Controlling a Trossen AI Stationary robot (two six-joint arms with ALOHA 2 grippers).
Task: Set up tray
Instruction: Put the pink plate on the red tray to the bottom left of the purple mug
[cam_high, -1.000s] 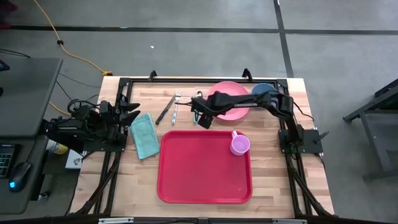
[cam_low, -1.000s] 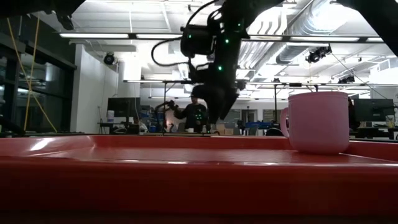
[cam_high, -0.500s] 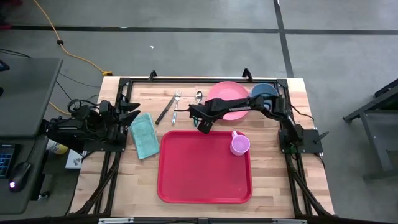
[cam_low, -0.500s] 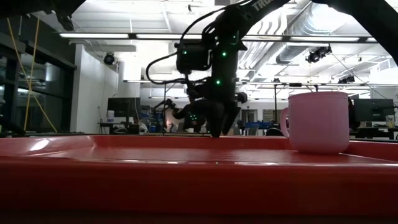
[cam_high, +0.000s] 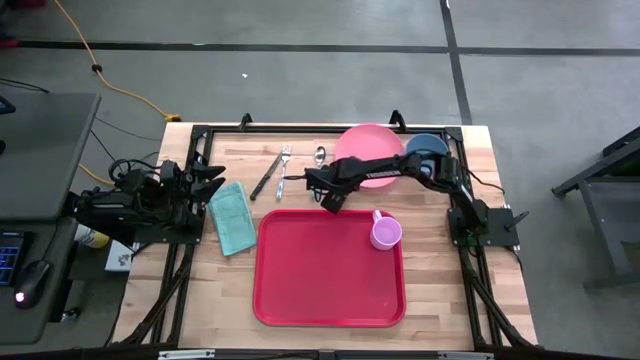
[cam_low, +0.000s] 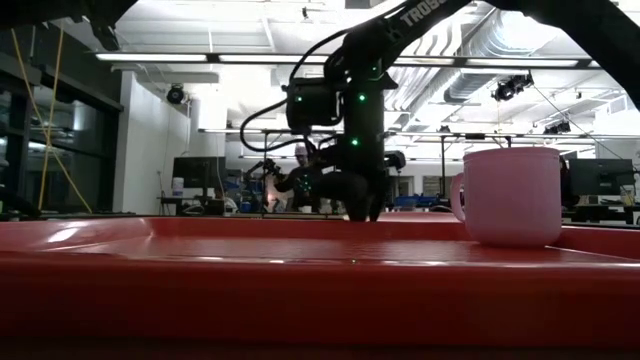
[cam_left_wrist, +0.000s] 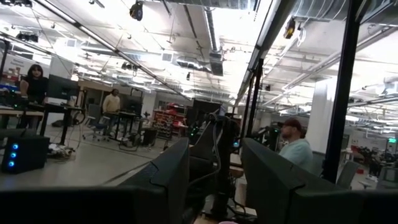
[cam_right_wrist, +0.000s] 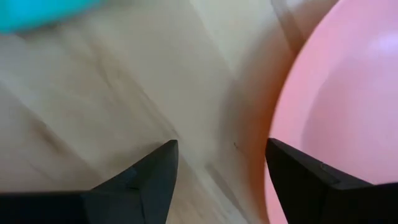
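The red tray (cam_high: 330, 285) lies at the table's middle, and its near rim (cam_low: 300, 290) fills the low view. A pink mug (cam_high: 385, 234) (cam_low: 512, 195) stands in the tray's far right corner. My right gripper (cam_high: 330, 198) (cam_low: 365, 208) (cam_right_wrist: 221, 146) hangs low over bare wood between the tray's far rim and the pink plate (cam_high: 368, 142) (cam_right_wrist: 336, 93). It is open and points down. My left gripper (cam_high: 215, 181) (cam_left_wrist: 214, 165) waits open at the table's left edge.
A knife (cam_high: 265, 178), a fork (cam_high: 283, 170) and a spoon (cam_high: 319, 155) lie on the wood left of the plate. A blue bowl (cam_high: 425, 145) sits right of the plate, and a teal cloth (cam_high: 232, 215) left of the tray. People stand in the room beyond the table.
My right arm has stretched out flatter over the plate. Its gripper has dropped toward the wood just beyond the tray's far rim, then shifted a little toward the table's right. Tray, mug, plate and cutlery have stayed in place.
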